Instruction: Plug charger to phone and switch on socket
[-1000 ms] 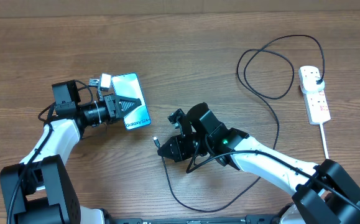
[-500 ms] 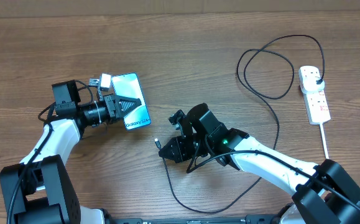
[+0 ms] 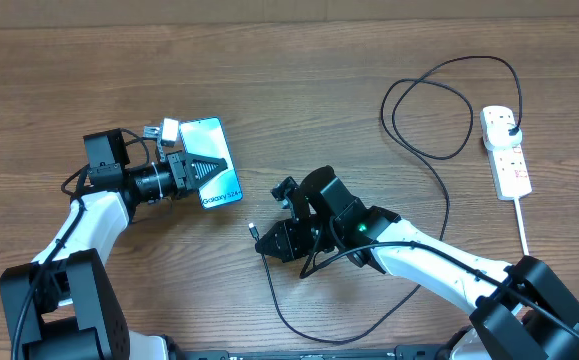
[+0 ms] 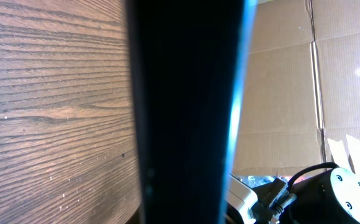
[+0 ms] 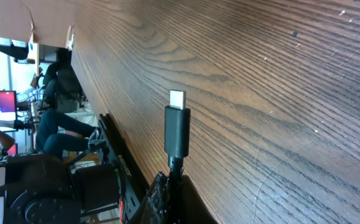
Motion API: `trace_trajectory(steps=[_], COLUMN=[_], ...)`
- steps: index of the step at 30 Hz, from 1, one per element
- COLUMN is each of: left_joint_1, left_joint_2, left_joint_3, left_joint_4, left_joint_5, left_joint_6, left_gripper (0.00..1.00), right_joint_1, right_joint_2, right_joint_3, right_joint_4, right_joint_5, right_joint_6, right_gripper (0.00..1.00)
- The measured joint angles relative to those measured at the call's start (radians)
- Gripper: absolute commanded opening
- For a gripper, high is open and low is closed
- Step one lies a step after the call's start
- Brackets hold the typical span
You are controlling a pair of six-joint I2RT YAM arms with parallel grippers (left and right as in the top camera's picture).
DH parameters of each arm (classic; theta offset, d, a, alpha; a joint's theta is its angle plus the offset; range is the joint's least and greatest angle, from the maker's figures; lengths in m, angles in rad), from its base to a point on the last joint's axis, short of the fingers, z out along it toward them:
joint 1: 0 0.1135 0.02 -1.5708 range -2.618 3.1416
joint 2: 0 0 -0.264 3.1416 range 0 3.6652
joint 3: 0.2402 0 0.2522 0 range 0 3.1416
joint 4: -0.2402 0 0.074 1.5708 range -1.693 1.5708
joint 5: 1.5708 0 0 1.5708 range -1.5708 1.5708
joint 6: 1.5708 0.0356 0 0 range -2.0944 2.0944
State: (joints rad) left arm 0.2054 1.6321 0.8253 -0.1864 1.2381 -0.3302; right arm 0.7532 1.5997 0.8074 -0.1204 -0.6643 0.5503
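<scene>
You have a wide wooden table (image 3: 299, 70), and bare wood lies between your two pairs of jaws. Your left gripper (image 3: 221, 166) is pinching the phone (image 3: 207, 133), whose lit screen faces up. In the left wrist view the phone is a dark band directly ahead of the jaws. Your right gripper (image 3: 269, 238) is pressed together on the charger (image 3: 447, 205), just behind its connector tip (image 5: 177, 121). The tip stands out in front of the jaws, apart from the phone. The cable trails behind these jaws, loops near the table's front edge, then runs to the socket (image 3: 509, 165). The socket is well apart to their right, and the white plug (image 3: 510, 124) sits in it.
</scene>
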Motion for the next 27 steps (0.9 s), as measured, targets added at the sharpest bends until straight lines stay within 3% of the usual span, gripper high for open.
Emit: trace_trajectory(steps=[10,21,27], left_joint_1=[0.000,0.000,0.000], left_joint_2=[0.000,0.000,0.000], left_joint_3=[0.000,0.000,0.000], left_joint_4=[0.000,0.000,0.000], left_joint_5=[0.000,0.001,0.001], left_joint_6=[0.000,0.000,-0.020], left_gripper=[0.04,0.04,0.13], right_joint_1=[0.034,0.072,0.072], right_joint_2=[0.000,0.000,0.000], right_joint_3=[0.000,-0.002,-0.002], right_joint_4=[-0.019,0.161,0.190], right_joint_5=[-0.001,0.008,0.058], right_joint_6=[0.000,0.000,0.000], right_gripper=[0.04,0.04,0.04])
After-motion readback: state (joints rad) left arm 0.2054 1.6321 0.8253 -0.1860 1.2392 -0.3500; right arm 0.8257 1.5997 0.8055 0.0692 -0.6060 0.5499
